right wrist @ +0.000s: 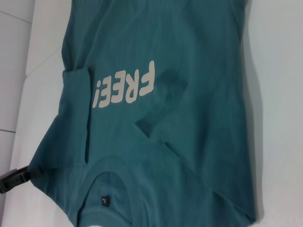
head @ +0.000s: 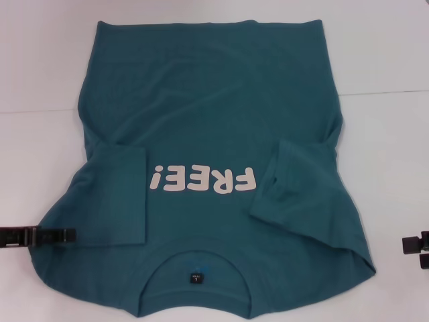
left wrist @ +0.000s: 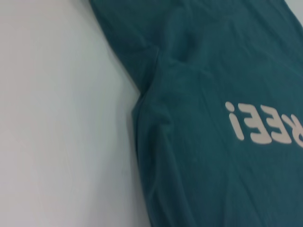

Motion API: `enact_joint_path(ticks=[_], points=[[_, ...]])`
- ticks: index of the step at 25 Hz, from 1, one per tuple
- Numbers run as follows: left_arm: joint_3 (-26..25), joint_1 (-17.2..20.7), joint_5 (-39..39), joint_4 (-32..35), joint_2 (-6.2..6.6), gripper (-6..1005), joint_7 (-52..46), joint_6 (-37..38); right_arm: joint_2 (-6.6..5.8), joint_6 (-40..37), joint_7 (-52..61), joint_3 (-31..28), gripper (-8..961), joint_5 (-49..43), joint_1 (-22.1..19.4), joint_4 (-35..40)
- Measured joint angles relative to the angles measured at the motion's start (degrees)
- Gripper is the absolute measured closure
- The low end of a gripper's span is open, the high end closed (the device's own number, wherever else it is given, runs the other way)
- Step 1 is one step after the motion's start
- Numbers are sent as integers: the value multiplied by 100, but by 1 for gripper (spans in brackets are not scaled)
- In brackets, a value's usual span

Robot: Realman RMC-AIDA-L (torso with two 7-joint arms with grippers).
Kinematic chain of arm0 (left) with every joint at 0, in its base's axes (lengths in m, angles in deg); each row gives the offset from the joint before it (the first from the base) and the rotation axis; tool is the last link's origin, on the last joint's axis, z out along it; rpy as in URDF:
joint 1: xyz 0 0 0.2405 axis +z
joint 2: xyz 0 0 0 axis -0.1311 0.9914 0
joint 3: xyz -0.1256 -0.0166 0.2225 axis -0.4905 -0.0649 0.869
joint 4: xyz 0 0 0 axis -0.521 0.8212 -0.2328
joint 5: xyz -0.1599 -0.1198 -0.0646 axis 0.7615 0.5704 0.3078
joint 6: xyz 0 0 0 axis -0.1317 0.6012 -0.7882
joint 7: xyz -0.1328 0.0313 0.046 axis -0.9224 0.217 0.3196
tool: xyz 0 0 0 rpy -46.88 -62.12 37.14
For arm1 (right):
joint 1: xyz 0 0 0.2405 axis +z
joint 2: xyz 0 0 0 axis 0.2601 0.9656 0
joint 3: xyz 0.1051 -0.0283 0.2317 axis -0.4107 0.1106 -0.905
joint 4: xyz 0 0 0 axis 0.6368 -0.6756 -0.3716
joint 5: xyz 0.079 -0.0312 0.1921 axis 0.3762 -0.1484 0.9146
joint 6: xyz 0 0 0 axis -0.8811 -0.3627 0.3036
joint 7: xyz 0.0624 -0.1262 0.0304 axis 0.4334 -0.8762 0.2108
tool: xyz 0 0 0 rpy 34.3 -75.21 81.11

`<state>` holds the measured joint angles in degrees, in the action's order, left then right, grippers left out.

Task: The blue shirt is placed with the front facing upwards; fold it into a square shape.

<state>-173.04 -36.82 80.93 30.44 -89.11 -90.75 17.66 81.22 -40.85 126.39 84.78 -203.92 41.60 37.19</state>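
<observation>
You have one shirt (head: 221, 127): soft teal-blue cotton, gently creased, lying flat and face-up on the white tabletop (head: 40, 60), collar (head: 194, 258) nearest the robot. Both short sleeves are folded inward over the chest, flanking the white "FREE!" lettering (head: 203, 180). Left claw (head: 67, 235) sits at the shirt's left edge, right claw (head: 406, 244) off its right side; the right one isn't clenched, but whether the left is, you cannot tell.

Blue shirt (head: 214, 121) collar edge fully in frame; right end effector (head: 417, 247) mostly out of frame.
</observation>
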Motion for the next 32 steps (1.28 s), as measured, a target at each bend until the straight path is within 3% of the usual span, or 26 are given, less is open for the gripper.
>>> enact_joint_path(ticks=[6, 12, 20, 30, 32], points=[[-4, 5, 113, 110, 60, 266, 12, -76, 3, 0, 11, 0, 76, 0, 26, 0], [-1, -48, 119, 331, 132, 278, 77, -135, 4, -1, 21, 0, 75, 0, 41, 0], [53, -159, 86, 353, 116, 402, 30, -318, 1, -109, 61, -45, 74, 6, 37, 30], [58, -172, 106, 307, 129, 893, 9, -156, 48, -318, 82, -278, 73, 10, 20, 289], [58, -170, 104, 294, 129, 927, -33, -146, 31, -412, 94, -346, 73, 10, 41, 290]])
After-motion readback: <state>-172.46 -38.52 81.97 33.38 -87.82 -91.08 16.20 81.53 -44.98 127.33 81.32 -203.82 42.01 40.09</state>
